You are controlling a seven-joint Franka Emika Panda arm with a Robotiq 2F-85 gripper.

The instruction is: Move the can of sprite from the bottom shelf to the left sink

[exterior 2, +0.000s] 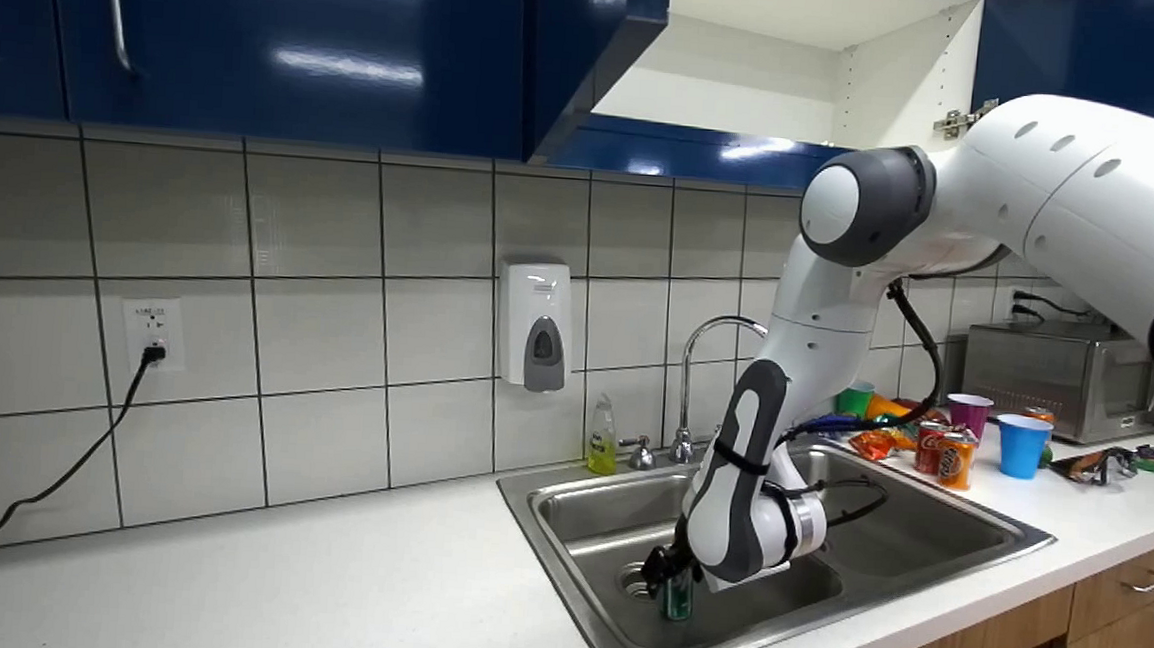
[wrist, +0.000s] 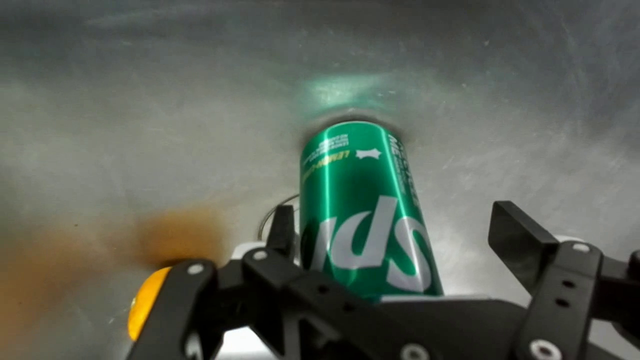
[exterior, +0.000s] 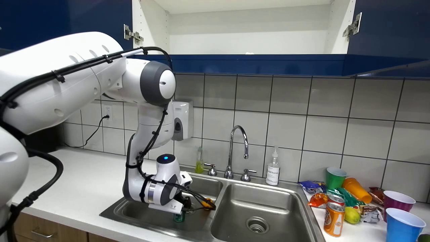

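Observation:
The green can of sprite (exterior: pixel 179 217) stands upright on the floor of the left sink (exterior: pixel 137 211). It also shows in an exterior view (exterior 2: pixel 677 599), near the drain, and fills the middle of the wrist view (wrist: pixel 362 200). My gripper (wrist: pixel 392 220) is open, with one finger on each side of the can. The left finger in the wrist view is close beside the can; a wide gap separates the right finger from it. The can's top is hidden behind the gripper body. The white cabinet (exterior: pixel 248 32) is open above; its bottom shelf surface is hidden behind the blue front rail.
A small orange object (wrist: pixel 145 305) lies in the left basin beside the gripper. The divider and right basin (exterior: pixel 258 205) adjoin it. The faucet (exterior: pixel 231 151) rises behind. Soda cans (exterior: pixel 334 218), snack bags and cups (exterior: pixel 404 225) crowd the right counter.

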